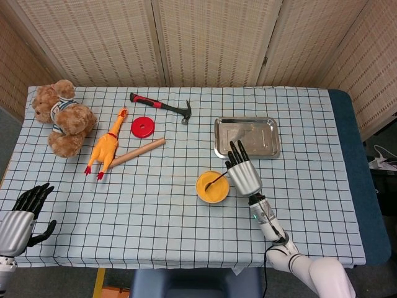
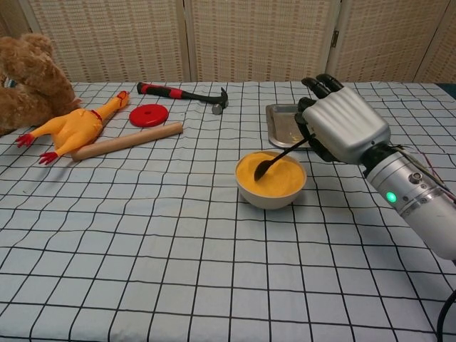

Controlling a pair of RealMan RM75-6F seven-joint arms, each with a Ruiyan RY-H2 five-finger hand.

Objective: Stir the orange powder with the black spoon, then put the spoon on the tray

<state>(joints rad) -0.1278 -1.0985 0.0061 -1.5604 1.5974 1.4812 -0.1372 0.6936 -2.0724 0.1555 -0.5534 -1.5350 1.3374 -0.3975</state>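
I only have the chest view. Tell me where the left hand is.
Observer: The head view shows the left hand at the table's near left corner, fingers apart, holding nothing.
Operator: Now check the tray behind the right hand.
Observer: The whole tray is bare. It lies just beyond the right hand, which holds the spoon.
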